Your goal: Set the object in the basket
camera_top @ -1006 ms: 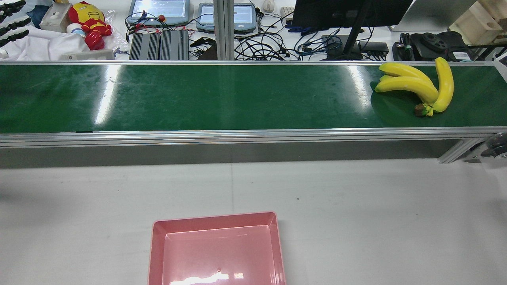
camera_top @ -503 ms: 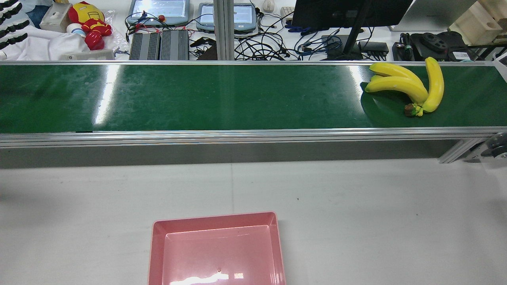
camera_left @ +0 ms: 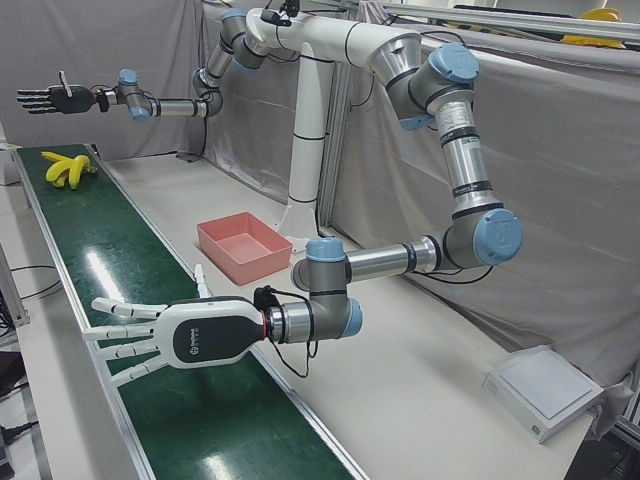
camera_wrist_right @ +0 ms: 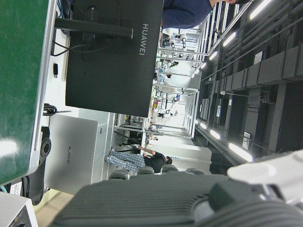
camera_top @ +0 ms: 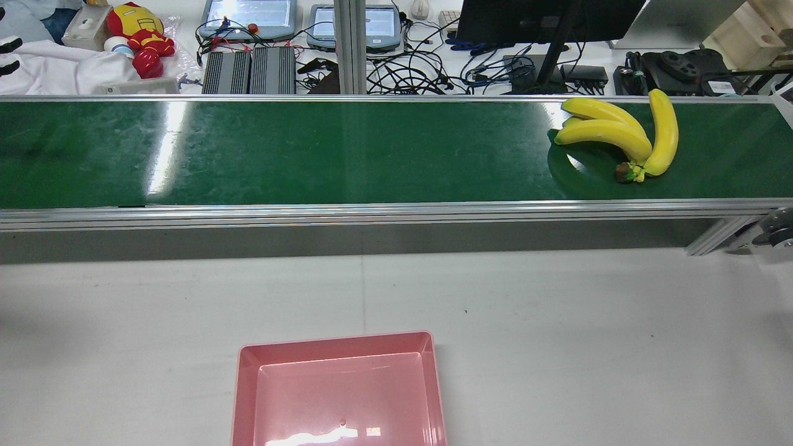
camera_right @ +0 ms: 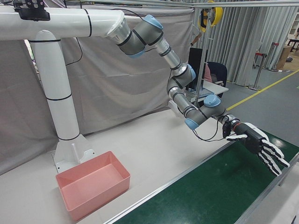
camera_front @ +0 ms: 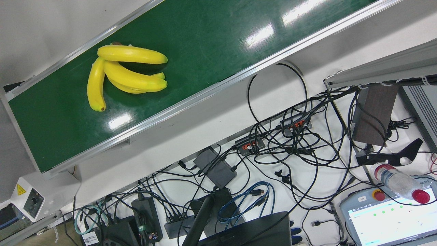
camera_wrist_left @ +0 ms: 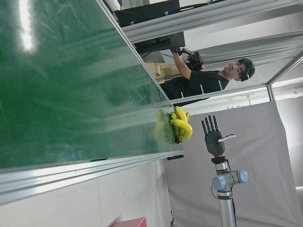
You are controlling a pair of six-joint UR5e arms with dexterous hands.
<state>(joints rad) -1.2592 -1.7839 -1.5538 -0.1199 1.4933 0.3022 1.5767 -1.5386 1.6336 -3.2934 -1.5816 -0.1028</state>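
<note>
We see a bunch of yellow plastic bananas [camera_top: 610, 133] lying flat on the long green conveyor belt [camera_top: 347, 152]. It sits near the belt's end on the robot's right side, with its brown stem end towards the belt's robot-side rail and the banana tips fanned towards the rail on the operators' side. Nothing touches the bunch.

The pink rectangular plastic basket [camera_top: 334, 339] stands on the pale grey worktop [camera_top: 557, 322], on the robot's side of the belt. It is well apart from the belt and about level with the belt's middle.

The left hand [camera_left: 150, 335], with a white back and pale fingers, hangs low over the belt's operator-side rail, towards the belt's end on the robot's left and far from the bananas. Its palm faces sideways and its fingers are spread wide and straight, holding nothing. In the rear view only a few dark fingertips show, at the picture's left edge.

The right hand [camera_left: 45, 98], which looks dark, is held high above the belt's banana end and clear of the bunch. Its fingers are stretched out and apart, and it grips nothing. The left hand view shows it open as well, past the bananas against a grey curtain [camera_wrist_left: 265, 156].
</note>
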